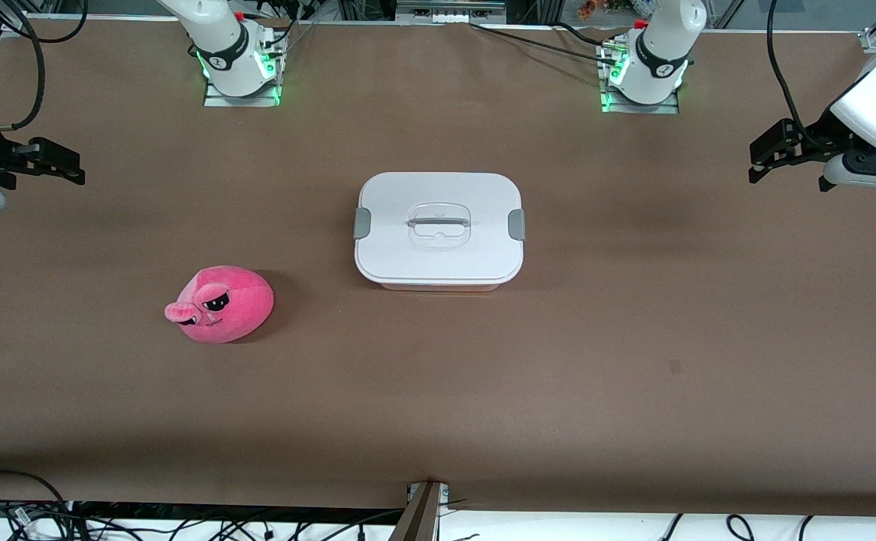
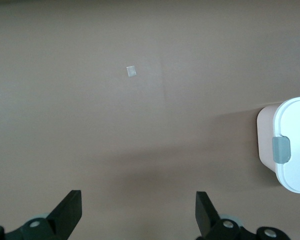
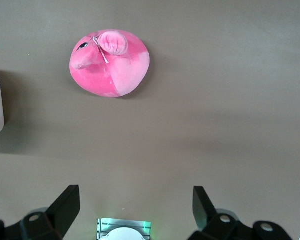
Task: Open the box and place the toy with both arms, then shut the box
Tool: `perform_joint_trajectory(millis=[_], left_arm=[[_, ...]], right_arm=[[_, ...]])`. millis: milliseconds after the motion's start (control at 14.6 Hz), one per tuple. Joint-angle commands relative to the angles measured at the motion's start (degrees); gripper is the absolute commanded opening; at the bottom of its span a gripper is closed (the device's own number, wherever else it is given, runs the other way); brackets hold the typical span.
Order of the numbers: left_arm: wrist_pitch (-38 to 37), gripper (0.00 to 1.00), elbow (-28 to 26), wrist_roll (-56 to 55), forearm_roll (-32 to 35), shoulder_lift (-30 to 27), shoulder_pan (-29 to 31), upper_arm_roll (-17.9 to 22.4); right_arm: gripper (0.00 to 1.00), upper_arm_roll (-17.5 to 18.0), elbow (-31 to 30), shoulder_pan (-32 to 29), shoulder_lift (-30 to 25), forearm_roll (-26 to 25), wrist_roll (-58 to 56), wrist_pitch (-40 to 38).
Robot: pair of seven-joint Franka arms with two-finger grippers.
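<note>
The box stands mid-table with its white lid on, grey clips at both ends and a clear handle on top. The pink plush toy lies on the table, nearer the front camera and toward the right arm's end. My left gripper is open and empty, up over the left arm's end of the table. My right gripper is open and empty over the right arm's end. The left wrist view shows the left gripper and the box's end. The right wrist view shows the right gripper and the toy.
The two arm bases stand along the table's back edge. A small pale patch marks the brown table cover. Cables lie along the front edge.
</note>
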Motion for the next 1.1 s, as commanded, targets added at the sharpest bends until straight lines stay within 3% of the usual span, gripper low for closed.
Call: perform_joint_trajectory(millis=[0,824,1029], left_arm=[[-1.5,1.0,2.2,2.1,1.1,1.1,0.4,-0.3],[-3.1,1.0,2.5,2.4,0.3,1.6,0.5,-0.1],[-3.5,1.0,2.3,5.1,0.3,1.8,-2.2,-1.5]], right_arm=[[1.0,0.0,1.1,-0.1,0.4,-0.1,0.8,-0.1],[1.0,0.0,1.1,0.0,0.4,-0.1,0.8,-0.1],[1.0,0.0,1.0,0.0,0.4,-0.1,0.8,-0.1]])
